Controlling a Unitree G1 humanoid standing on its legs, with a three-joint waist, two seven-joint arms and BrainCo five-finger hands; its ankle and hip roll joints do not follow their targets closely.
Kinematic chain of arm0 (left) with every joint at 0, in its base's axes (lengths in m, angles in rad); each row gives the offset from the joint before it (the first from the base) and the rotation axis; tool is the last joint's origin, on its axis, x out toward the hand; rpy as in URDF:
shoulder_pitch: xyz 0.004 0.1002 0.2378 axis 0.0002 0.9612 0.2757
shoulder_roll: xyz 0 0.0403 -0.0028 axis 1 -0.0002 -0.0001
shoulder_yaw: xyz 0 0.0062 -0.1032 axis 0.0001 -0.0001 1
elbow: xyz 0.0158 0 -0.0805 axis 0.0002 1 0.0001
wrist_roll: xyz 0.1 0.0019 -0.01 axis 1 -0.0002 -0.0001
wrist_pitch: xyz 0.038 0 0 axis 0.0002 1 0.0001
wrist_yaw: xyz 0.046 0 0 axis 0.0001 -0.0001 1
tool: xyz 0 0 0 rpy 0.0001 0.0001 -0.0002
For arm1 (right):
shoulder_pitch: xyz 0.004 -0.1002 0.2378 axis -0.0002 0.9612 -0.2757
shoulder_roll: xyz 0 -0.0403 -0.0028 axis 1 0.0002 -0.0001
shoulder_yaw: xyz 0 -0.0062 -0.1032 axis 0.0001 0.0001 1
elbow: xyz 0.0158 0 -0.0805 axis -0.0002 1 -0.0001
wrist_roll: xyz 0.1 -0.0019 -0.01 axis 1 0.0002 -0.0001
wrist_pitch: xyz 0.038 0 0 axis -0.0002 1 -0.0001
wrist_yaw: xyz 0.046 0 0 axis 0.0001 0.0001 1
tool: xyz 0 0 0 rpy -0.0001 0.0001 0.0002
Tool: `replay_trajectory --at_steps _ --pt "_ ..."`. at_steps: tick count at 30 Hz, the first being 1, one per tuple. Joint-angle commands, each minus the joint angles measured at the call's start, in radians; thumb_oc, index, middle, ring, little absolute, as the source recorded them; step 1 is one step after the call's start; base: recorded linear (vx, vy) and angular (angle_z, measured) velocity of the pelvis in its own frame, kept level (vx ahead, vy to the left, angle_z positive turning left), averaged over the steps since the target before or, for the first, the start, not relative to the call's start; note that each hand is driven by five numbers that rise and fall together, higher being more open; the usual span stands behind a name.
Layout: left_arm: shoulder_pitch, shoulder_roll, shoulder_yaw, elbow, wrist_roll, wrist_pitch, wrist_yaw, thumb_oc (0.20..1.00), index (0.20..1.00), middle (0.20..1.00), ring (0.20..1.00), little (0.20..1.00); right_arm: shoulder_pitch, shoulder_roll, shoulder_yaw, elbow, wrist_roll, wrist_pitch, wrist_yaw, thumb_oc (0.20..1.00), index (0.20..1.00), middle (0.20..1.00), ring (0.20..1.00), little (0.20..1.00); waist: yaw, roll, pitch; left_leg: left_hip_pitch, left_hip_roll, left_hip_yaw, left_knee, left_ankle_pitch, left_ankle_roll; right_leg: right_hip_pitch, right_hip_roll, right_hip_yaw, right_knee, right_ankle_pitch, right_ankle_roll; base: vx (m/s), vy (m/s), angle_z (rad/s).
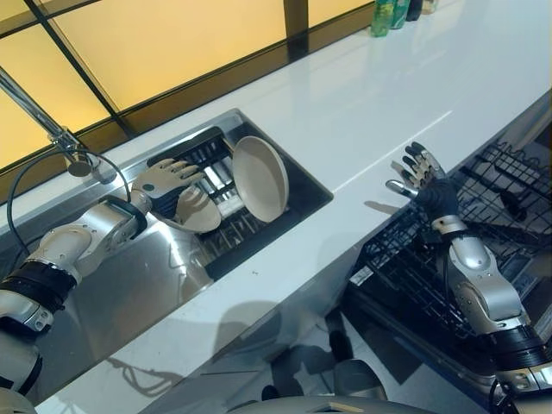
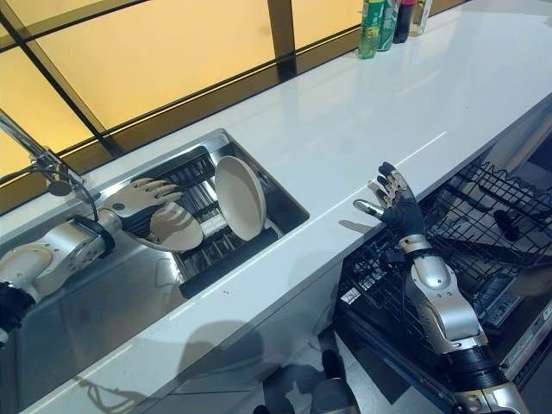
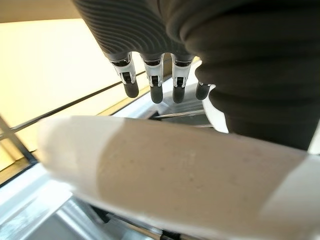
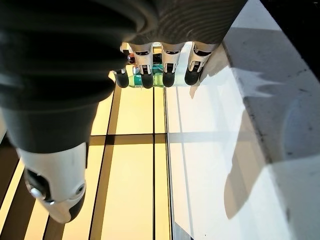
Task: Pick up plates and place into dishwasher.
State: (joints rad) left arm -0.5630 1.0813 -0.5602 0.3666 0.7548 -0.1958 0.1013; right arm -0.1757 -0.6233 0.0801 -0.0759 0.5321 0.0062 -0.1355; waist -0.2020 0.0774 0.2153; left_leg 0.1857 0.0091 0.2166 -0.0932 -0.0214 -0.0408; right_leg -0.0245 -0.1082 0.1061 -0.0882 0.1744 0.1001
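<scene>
The sink (image 1: 129,285) is recessed into the white tabletop (image 1: 379,112) and serves as the reference landmark. A dark dish rack (image 1: 220,203) occupies the end of the sink nearest the dishwasher.

Left hand (image 1: 164,183): positioned over the rack inside the sink, fingers spread just above the rim of a small beige plate (image 1: 197,211), not gripping it. The left wrist view shows this plate's (image 3: 175,175) broad rim directly below the fingers (image 3: 155,92).

A second, larger beige plate (image 1: 260,177) stands on edge in the rack, just beside the small plate, on the side toward the dishwasher.

Right hand (image 1: 424,177): raised at the front edge of the tabletop, well apart from the sink, fingers spread and nearly straight, holding nothing. It sits above the black wire dishwasher rack (image 1: 448,250), which is pulled out below the tabletop edge.

A faucet (image 1: 60,138) rises behind the sink. Bottles (image 2: 384,21) stand at the far end of the tabletop.
</scene>
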Motion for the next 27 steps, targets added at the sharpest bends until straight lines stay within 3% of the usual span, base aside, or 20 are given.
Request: replay_trajectory --at_steps 1,7,17,20,22,27 --pt "-0.007 0.06 0.115 -0.001 0.014 0.11 0.126 1.0 1.0 1.0 1.0 1.0 -0.019 -0.015 -0.022 -0.037 0.005 -0.006 -0.008 1.0 1.0 1.0 1.0 1.0 0.041 0.006 -0.012 -0.086 -0.027 -0.07 0.018 0.021 0.058 -0.029 -0.072 -0.065 0.194 -0.099 0.065 0.0 -0.047 0.08" --pt "0.003 0.084 0.225 -0.084 0.015 0.158 0.324 1.0 1.0 1.0 1.0 1.0 0.002 0.006 -0.038 -0.056 0.004 0.0 -0.014 1.0 1.0 1.0 1.0 1.0 0.061 -0.004 -0.018 -0.084 -0.024 -0.088 0.017 0.023 0.057 -0.027 -0.068 -0.082 0.196 -0.11 0.064 -0.01 -0.045 0.04" --pt "0.09 0.06 0.395 -0.221 -0.065 0.171 0.462 1.0 1.0 1.0 1.0 1.0 0.047 0.034 -0.06 -0.084 0.004 0.002 -0.032 1.0 1.0 1.0 1.0 1.0 0.072 -0.011 -0.03 -0.073 -0.018 -0.102 0.013 0.02 0.054 -0.025 -0.067 -0.096 0.199 -0.117 0.064 -0.01 -0.037 0.06" --pt "0.111 0.058 0.413 -0.227 -0.016 0.105 0.384 1.0 1.0 1.0 1.0 1.0 0.054 0.039 -0.064 -0.086 -0.001 0.005 -0.02 1.0 1.0 1.0 1.0 1.0 0.065 -0.008 -0.033 -0.066 -0.017 -0.098 0.012 0.018 0.054 -0.025 -0.065 -0.094 0.203 -0.116 0.065 0.0 -0.004 0.02" --pt "0.119 0.07 0.392 -0.245 0.015 0.076 0.27 1.0 1.0 1.0 1.0 1.0 0.052 0.032 -0.068 -0.086 0.001 0.012 -0.015 1.0 1.0 1.0 1.0 1.0 0.06 -0.001 -0.031 -0.066 -0.016 -0.099 0.011 0.02 0.052 -0.027 -0.063 -0.091 0.204 -0.115 0.065 -0.02 0.02 0.02" --pt "0.12 0.095 0.342 -0.265 -0.064 0.029 0.089 1.0 1.0 1.0 1.0 1.0 0.045 0.009 -0.081 -0.076 0.009 0.013 -0.002 1.0 1.0 1.0 1.0 1.0 0.053 0.012 -0.018 -0.064 -0.018 -0.098 0.009 0.02 0.052 -0.029 -0.064 -0.088 0.203 -0.108 0.07 -0.05 0.031 0.01"
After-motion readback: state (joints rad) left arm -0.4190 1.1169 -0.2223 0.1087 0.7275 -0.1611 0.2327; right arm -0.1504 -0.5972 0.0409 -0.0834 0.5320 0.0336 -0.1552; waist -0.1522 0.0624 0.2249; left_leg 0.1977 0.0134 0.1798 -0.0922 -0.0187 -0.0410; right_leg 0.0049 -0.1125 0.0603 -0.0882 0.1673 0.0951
